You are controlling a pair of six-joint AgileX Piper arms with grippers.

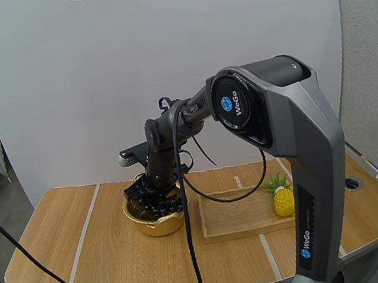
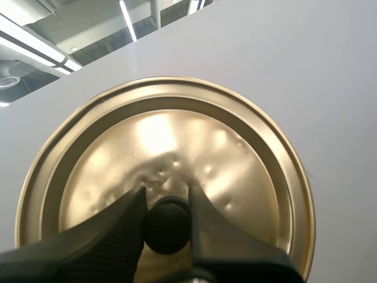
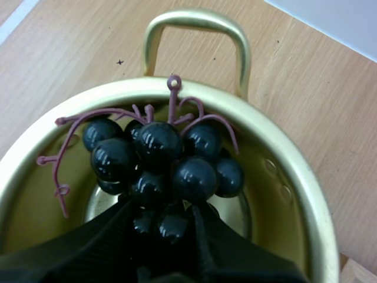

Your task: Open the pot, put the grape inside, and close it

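Near the middle of the desk [image 1: 85,249] stands the gold pot [image 1: 159,227], uncovered. The wooden tray [image 1: 239,221] lies just beside it on the right, with a yellow toy pineapple [image 1: 283,200] at the tray's right end. The right arm [image 1: 268,119] reaches down over the pot. The right jaws are clamped on the bunch of dark grapes [image 3: 159,159], which sits inside the pot's rim, its pink stem pointing toward one loop handle [image 3: 194,23]. High above the desk's left side, the left jaws pinch the black knob [image 2: 168,225] of the gold lid [image 2: 235,159], well apart from the pot.
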